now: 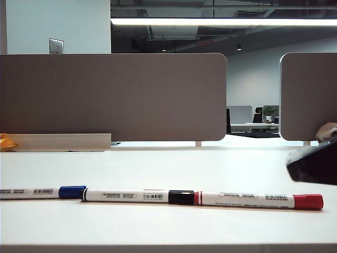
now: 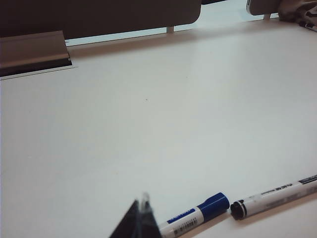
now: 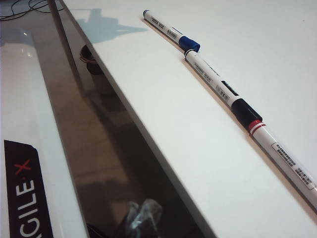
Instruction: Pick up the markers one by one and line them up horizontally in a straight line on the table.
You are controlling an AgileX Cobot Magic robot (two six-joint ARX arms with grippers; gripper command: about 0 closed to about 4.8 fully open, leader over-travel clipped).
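Looks abt done: blue marker (image 1: pixel 37 192), black marker (image 1: pixel 138 196) & red marker (image 1: pixel 258 200) lie end-to-end across the table (image 1: pixel 168 163), left gripper (image 2: pixel 141 218) & right gripper (image 3: pixel 143 215) both shut, empty, pulled back at the near edge

The white table (image 1: pixel 168 168) carried three markers end to end in one row near its front edge. The blue-capped marker (image 1: pixel 42 192) lay nearest the left claw (image 2: pixel 141 218), the black-capped marker (image 1: pixel 138 196) sat mid-row, and the red-capped marker (image 1: pixel 259 200) lay below the right claw (image 1: pixel 315 164).
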